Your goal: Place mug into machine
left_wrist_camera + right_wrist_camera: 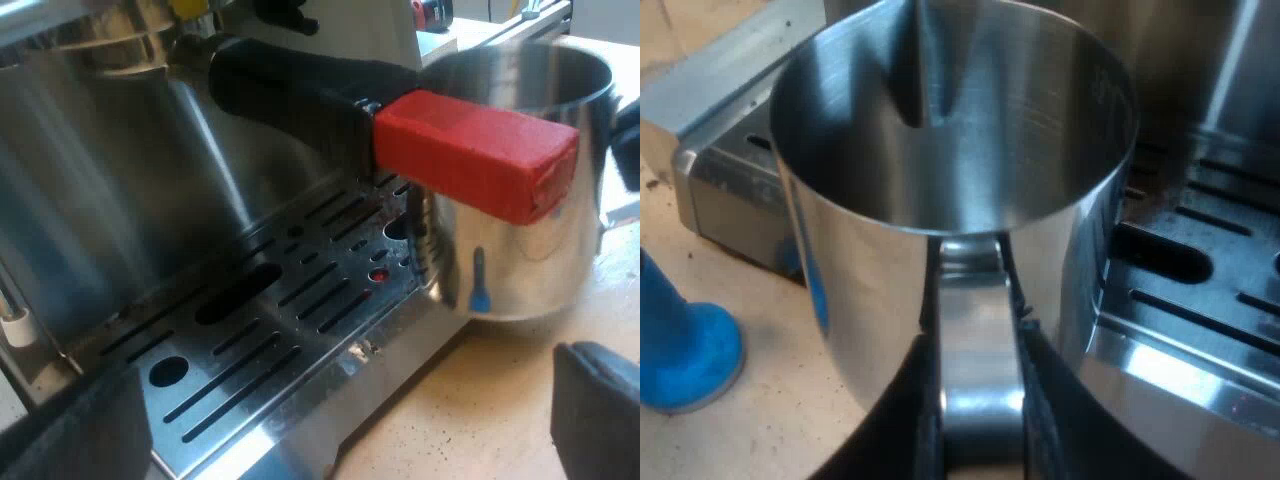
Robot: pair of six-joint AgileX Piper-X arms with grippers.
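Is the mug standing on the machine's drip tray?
No, the mug is beside the drip tray's edge, over the table, not on its grate.

Left gripper (340, 400): black fingers (600, 410) spread wide apart. Right gripper (980, 425): black fingers (1045, 420) clamped either side of mug (860, 290) handle.

Silver mug (960, 150), red-ended black handle (300, 95), blue tamper (685, 345)

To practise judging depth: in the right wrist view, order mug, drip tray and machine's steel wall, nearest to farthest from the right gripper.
1. mug, handle in the right gripper.
2. drip tray, beside the mug.
3. steel wall, behind the tray.
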